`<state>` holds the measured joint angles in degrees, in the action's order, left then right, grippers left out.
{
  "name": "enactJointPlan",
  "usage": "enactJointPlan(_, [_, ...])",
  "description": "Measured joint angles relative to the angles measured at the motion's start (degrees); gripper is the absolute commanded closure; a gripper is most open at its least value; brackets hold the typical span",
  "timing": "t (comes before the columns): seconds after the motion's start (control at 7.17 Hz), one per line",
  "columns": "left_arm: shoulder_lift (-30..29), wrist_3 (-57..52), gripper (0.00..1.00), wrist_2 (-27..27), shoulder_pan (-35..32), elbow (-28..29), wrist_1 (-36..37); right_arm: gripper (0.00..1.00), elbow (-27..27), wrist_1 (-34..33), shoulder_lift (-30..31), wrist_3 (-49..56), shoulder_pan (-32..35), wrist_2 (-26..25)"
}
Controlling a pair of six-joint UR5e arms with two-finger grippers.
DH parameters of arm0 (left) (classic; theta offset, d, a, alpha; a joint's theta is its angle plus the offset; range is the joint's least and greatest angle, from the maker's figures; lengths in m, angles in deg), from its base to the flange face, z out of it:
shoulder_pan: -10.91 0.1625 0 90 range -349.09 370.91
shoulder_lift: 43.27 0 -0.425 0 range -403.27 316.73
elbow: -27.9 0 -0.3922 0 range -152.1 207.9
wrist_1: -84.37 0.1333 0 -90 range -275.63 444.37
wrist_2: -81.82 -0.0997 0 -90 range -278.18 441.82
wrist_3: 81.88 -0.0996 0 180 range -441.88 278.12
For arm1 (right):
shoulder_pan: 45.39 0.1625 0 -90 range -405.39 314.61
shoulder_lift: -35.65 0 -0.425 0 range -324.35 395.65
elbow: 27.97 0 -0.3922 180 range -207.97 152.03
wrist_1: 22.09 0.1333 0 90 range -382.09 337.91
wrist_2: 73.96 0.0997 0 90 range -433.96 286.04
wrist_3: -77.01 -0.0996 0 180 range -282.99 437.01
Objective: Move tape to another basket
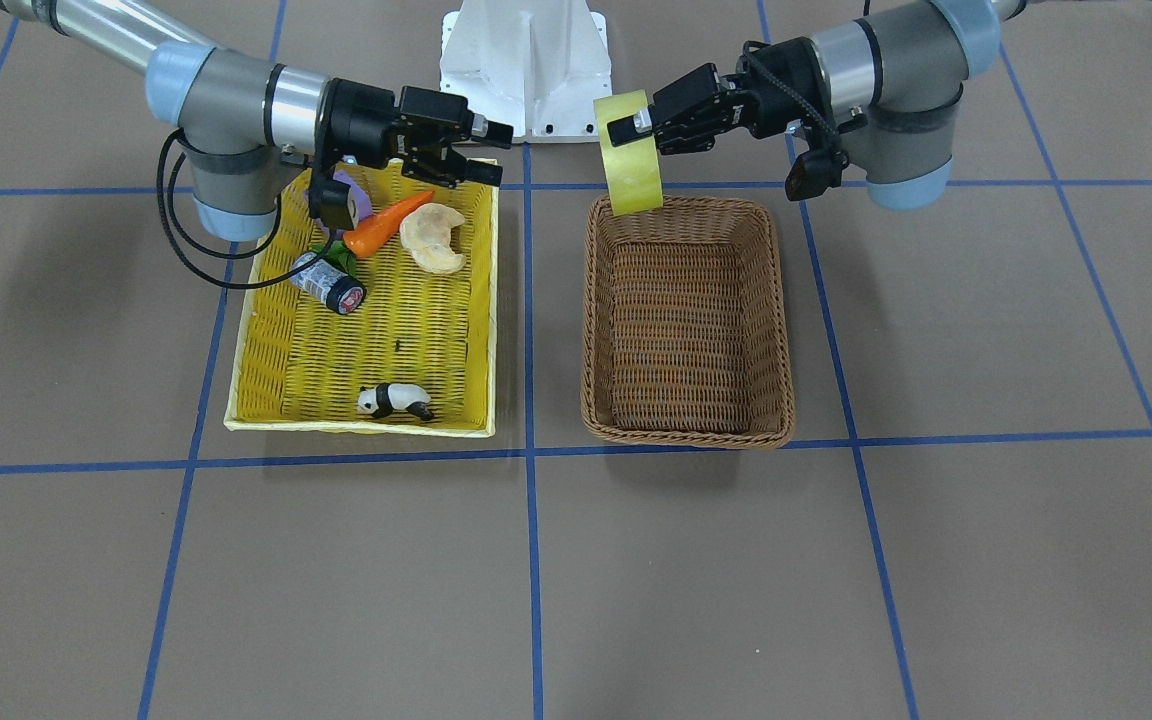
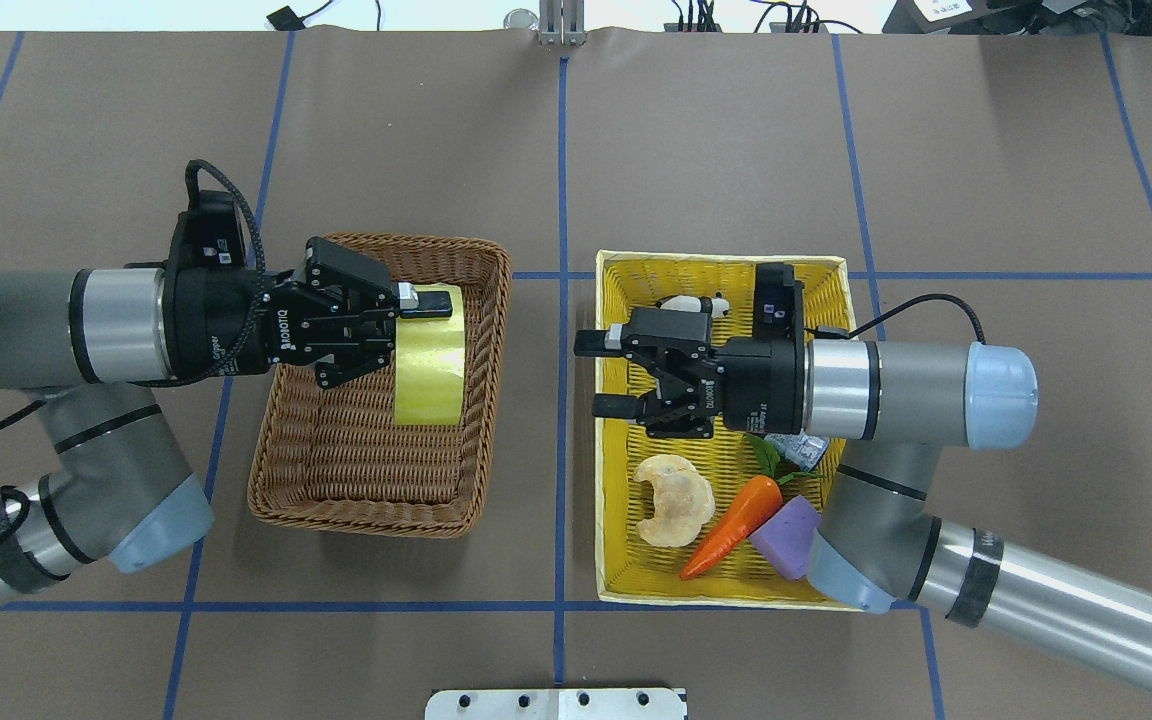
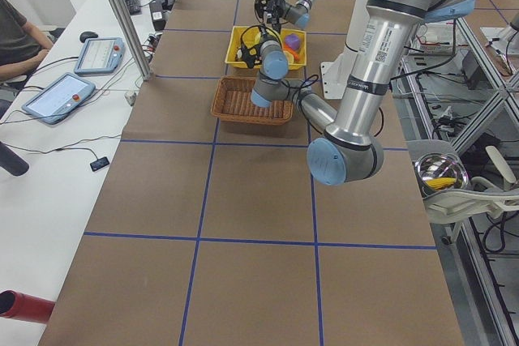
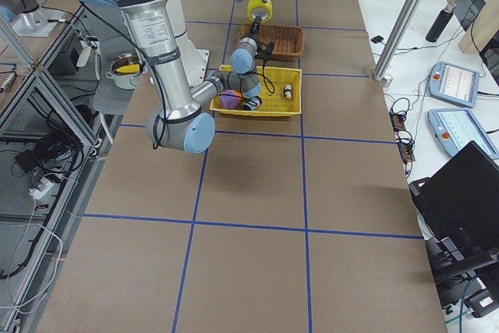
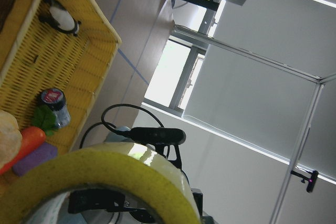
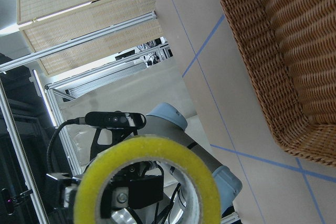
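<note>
1. Now, your left pincer (image 2: pixel 414 305) is closed on the roll of packing tape (image 2: pixel 429 370). It pinches the ring's wall near the top, and one finger seems to reach inside the core.
2. The tape hangs on edge, clear of the weave, above the end of the brown wicker basket (image 2: pixel 366 525) nearest the robot's base.
3. Your right pincer (image 2: pixel 601 375) is spread wide and holds nothing. It hovers over the yellow basket (image 2: pixel 716 598), where the carrot (image 2: pixel 733 527) and toy panda (image 2: pixel 693 303) lie.
4. Expect the roll to be light and stiff, with a glossy outer face that is likely slippery. The wall grip through the core looks the surest hold.
5. Because it is round, it may well roll or tip once freed, so bring it low over the basket floor before you part the fingers.
6. What remains appears to be only lowering and releasing, into the brown basket.
</note>
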<state>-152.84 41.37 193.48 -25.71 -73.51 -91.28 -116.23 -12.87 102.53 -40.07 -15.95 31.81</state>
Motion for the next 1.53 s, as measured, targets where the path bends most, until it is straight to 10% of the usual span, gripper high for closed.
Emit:
enactJointPlan(0.42, [2.48, -19.18, 1.00, -0.36, 0.83, -12.50, 36.35, 0.00, -0.17, -7.25, 4.05, 10.63, 8.73, 4.63])
enactJointPlan(0.98, [3.00, -36.06, 1.00, -0.64, 1.73, -16.32, 56.91, 0.00, -0.29, -10.85, 13.77, 21.15, 15.91, 5.80])
enactJointPlan(1.53, [-5.39, -40.79, 1.00, -7.72, 5.24, -15.99, 80.00, 0.00, -0.32, -23.37, 20.44, 43.77, 29.94, 21.57])
